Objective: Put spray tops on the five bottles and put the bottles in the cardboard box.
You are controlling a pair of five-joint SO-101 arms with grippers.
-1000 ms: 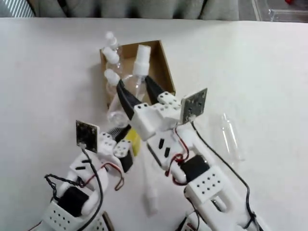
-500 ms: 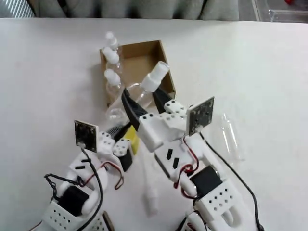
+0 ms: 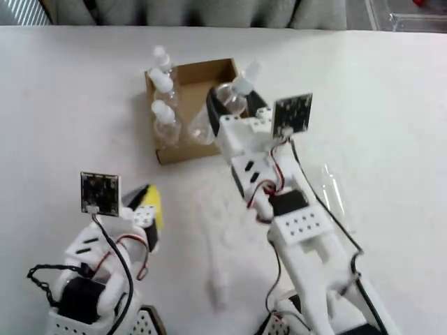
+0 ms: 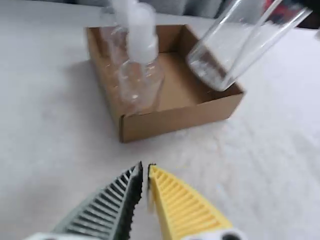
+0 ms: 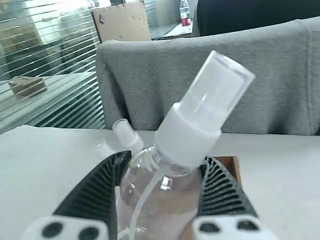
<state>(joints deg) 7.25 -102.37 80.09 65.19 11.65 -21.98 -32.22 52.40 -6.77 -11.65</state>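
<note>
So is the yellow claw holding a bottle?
No, the yellow claw has its tips together with nothing between them, over the white table in front of the cardboard box.

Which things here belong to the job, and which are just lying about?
Job: cardboard box, three capped bottles in it, held bottle in right gripper, uncapped bottle, loose spray top.
Lying about: grey chair back, clear container.

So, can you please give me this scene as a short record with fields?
right jaws: shut on a capped bottle, tilted above the box
left jaws: shut, empty, back from the box
in box: three capped bottles, along one side
on table: one uncapped bottle; one loose spray top
</note>
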